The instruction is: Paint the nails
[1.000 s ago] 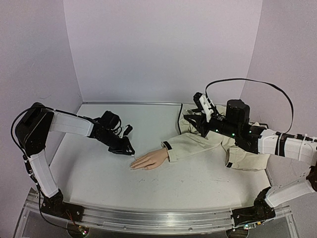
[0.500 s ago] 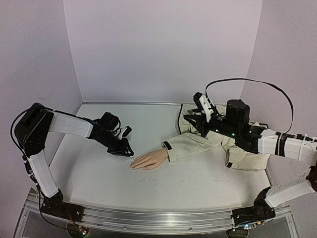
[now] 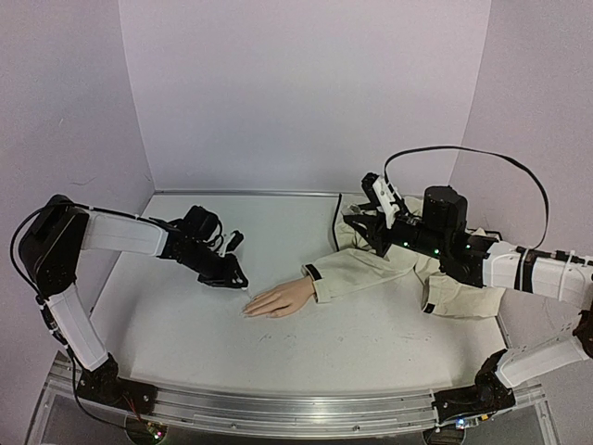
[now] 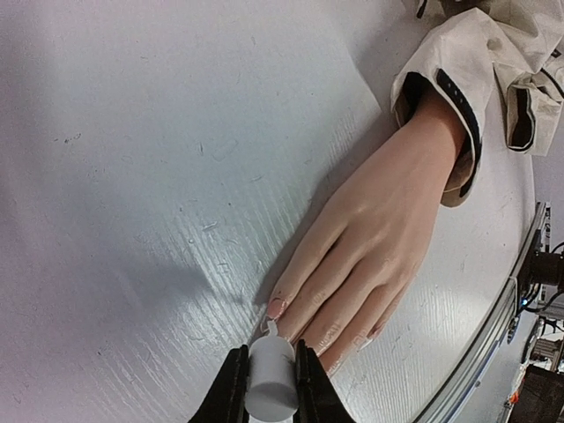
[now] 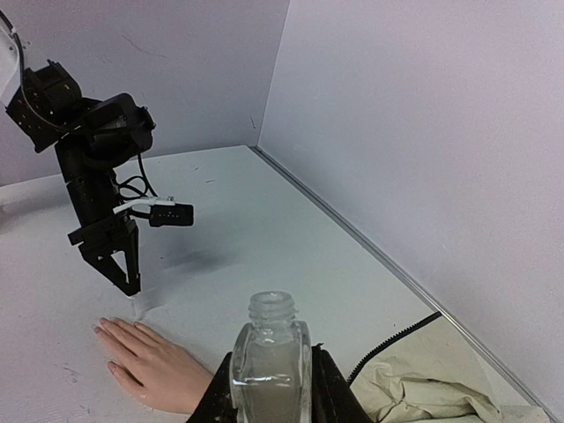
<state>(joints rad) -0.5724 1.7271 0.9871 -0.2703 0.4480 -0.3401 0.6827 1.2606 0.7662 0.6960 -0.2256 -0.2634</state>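
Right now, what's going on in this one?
A nail-painting setup is under way. The left gripper pinches a white brush cap between its fingers, with the brush tip down at the fingertips of the mannequin hand, right by the nails. The hand lies flat on the table, coming out of a beige sleeve. The right gripper holds the clear bottle, upright and uncapped, back over the sleeve.

A mannequin hand [image 3: 281, 299] is lying palm-down on the table [image 3: 185, 343], fingertips [image 3: 248, 311] pointing toward nine o'clock. The left gripper [image 3: 237, 278] is hovering just beside them at ten o'clock. The right gripper [image 3: 359, 223] is hanging over the beige sleeve [image 3: 363, 270] at two o'clock.
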